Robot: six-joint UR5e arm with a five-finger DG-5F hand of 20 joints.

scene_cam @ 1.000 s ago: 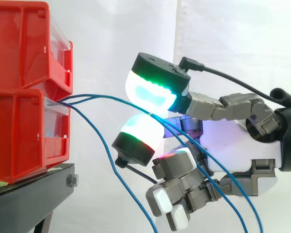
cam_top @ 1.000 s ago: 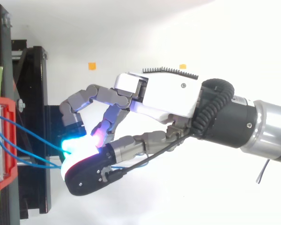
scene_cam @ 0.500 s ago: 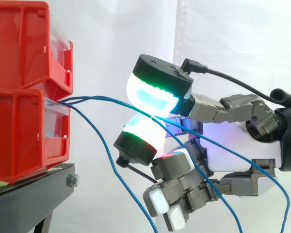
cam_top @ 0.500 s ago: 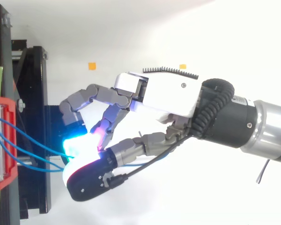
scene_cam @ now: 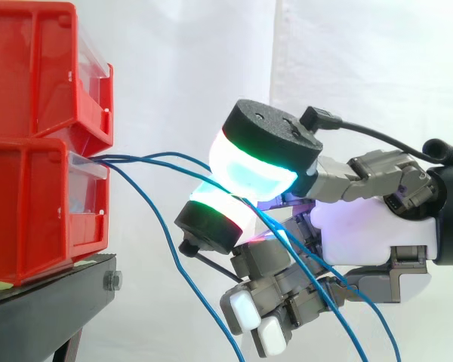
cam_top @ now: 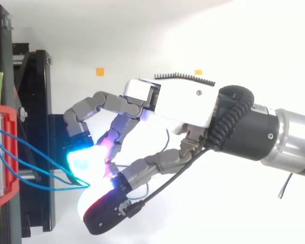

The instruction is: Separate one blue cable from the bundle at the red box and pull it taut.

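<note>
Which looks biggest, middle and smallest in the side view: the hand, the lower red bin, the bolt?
1. hand
2. lower red bin, though the view's edge cuts it off
3. bolt on the black stand

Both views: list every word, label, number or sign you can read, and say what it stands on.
None: no readable text on the red bins, the black stand, the hand or the blue cable it pinches.
The small orange squares on the white surface show no marks.

Slack blue cables [scene_cam: 147,157] between hand [scene_cam: 370,226], bins [scene_cam: 30,211]
</note>
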